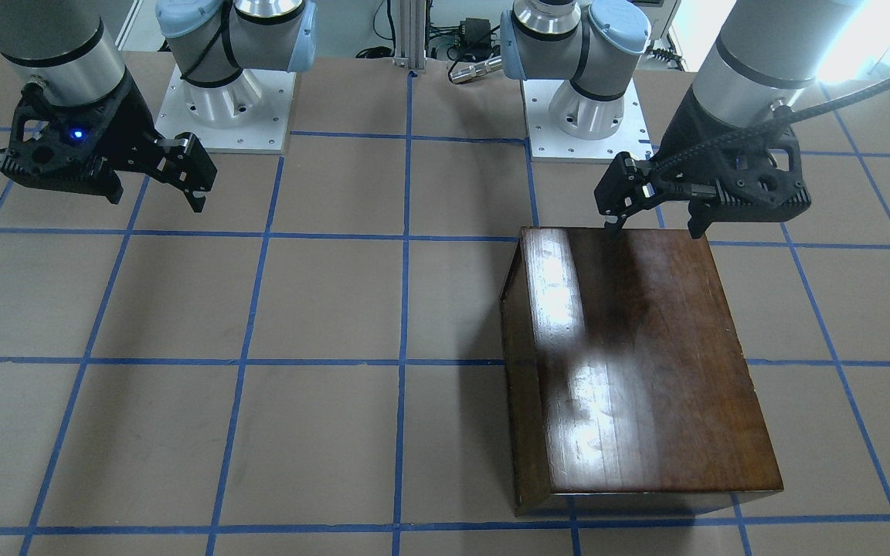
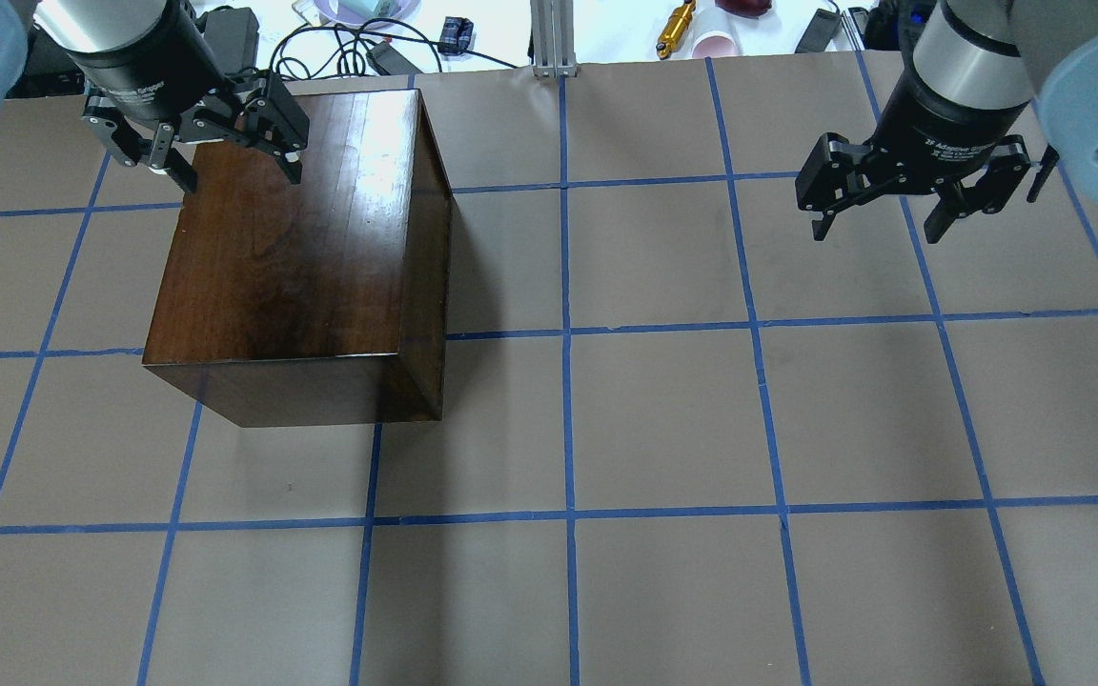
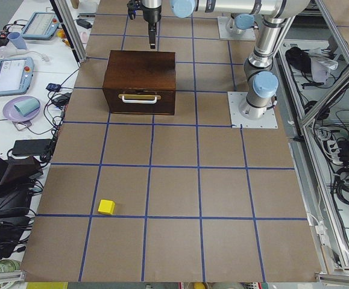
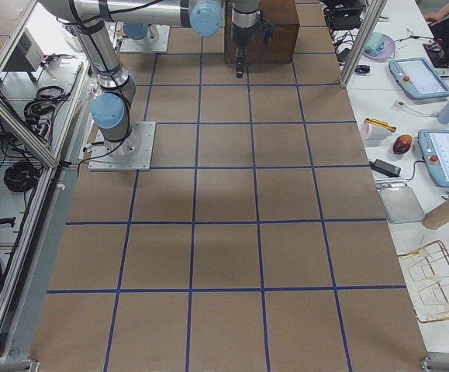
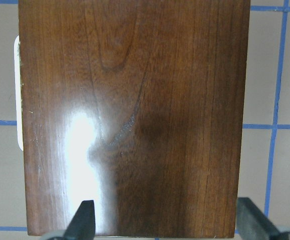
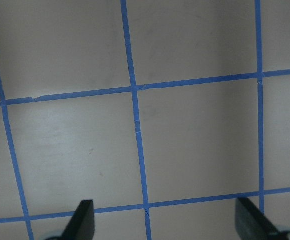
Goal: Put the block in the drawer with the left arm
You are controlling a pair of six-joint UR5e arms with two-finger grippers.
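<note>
Brown paper crossed by blue tape lines covers the table [image 2: 663, 419], with cluttered benches beyond its ends.

The left gripper [image 2: 237, 171] hangs above the far edge of the wooden box [image 2: 292, 257]. Its jaws are spread wide and hold nothing, and the wrist view shows one finger [image 5: 82, 220] over the glossy top and the other just past its edge. The right gripper [image 2: 878, 224] is just as wide and empty, well apart from the box over bare paper.

The drawer [image 3: 139, 101] sits flush in the box, its front and pale handle [image 3: 139, 96] facing the table's left end. The block [image 3: 106, 206] lies on the paper well out from that front.

By my judgement the task has hardly begun, with the drawer shut and the block not yet grasped. The next move probably calls for the left arm to drop past the box's edge to the handle and pull the drawer open, or to travel out to the block first.

Only the left side view shows the drawer front and the whole block. The overhead view catches just a yellow sliver at its edge, and the front-facing view misses the block altogether.
</note>
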